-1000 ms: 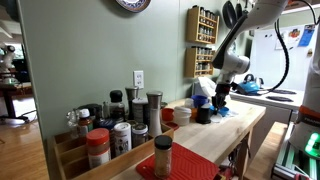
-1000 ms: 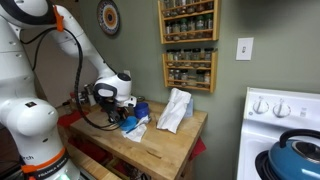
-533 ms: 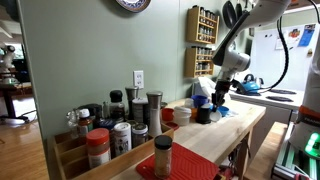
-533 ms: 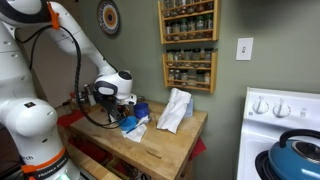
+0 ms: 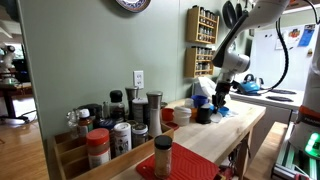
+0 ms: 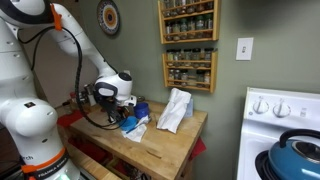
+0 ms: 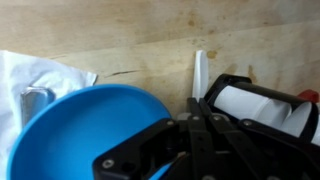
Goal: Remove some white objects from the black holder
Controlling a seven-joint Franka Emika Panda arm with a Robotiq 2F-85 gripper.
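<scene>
The black holder (image 7: 228,82) shows at the right of the wrist view with white objects (image 7: 258,106) in it; in an exterior view it (image 5: 204,116) stands on the wooden counter under the arm. My gripper (image 7: 199,112) hangs right beside the holder with its fingers together on a thin white disc (image 7: 199,72) that stands out beyond the fingertips. It shows in both exterior views (image 5: 217,102) (image 6: 124,104), low over the counter. A blue bowl (image 7: 80,130) lies just left of the fingers.
A crumpled white cloth (image 6: 175,110) lies on the counter past the bowl (image 6: 141,108). An orange cup (image 5: 183,116) stands by the holder. Several spice jars and a tall shaker (image 5: 112,132) crowd one counter end. Spice racks (image 6: 190,45) hang on the wall; a stove (image 6: 285,115) stands beside it.
</scene>
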